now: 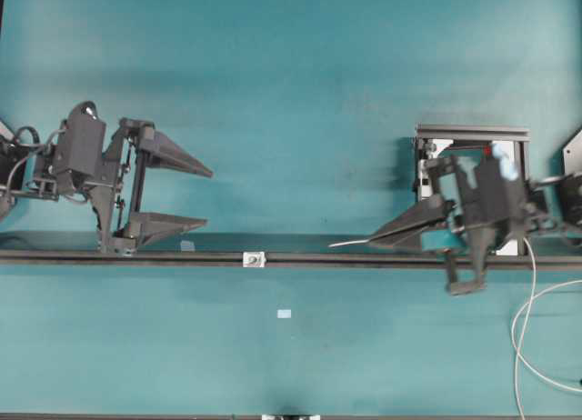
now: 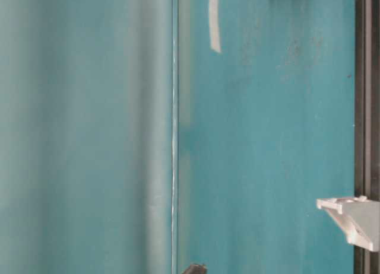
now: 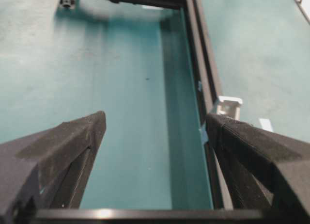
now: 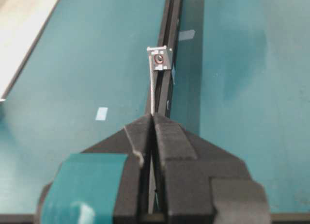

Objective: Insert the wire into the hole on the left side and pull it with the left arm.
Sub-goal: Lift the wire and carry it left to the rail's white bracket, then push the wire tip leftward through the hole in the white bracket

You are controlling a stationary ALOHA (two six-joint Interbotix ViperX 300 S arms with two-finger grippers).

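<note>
Clamped between the shut black fingers of the right gripper [image 4: 153,118], the wire [image 4: 152,90] is held with a short free end projecting ahead, aimed along the dark rail [image 1: 136,257] toward the hole [image 4: 158,59] in the small silver-white square fitting [image 1: 255,258]. In the right wrist view the tip appears close to the fitting, yet in the overhead view it is seen well short of it, so insertion is judged not yet done. Behind the grip, the rest of the wire is seen trailing off in pale loops at the right edge of the overhead view. On the far side of the fitting, the left gripper [image 1: 195,198] is held wide apart and empty, one finger just short of the rail, the other farther from it. Threading, the catch by the left arm and the pull are all judged to remain. A teal table surface [image 1: 291,75] is spread beneath everything, marked by a few small pale tape patches [image 1: 284,314]. An aluminium frame [image 1: 472,132] stands behind the right arm. Nothing of the room beyond the table is shown
</note>
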